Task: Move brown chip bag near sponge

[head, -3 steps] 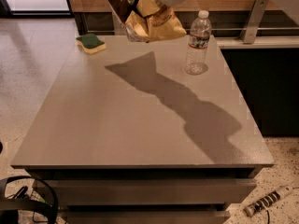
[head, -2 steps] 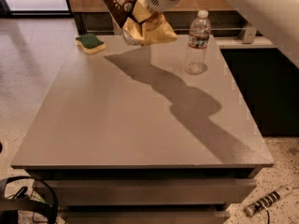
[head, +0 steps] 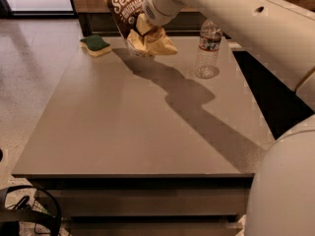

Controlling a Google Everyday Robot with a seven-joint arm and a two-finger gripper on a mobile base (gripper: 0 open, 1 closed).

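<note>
The brown chip bag, dark brown with white script and pale yellow ends, hangs tilted over the far part of the grey table. Its crumpled lower end is just above or touching the tabletop. My gripper reaches in from the upper right and is shut on the bag's middle, hiding part of the bag. The sponge, green on top with a pale yellow base, lies at the table's far left corner, a short way left of the bag.
A clear plastic water bottle stands upright at the far right of the table. My white arm crosses the upper right and its base fills the lower right. Black cables lie on the floor at the lower left.
My arm has carried the bag left and lower, closer to the sponge. The sponge and bottle have not moved on the table.
</note>
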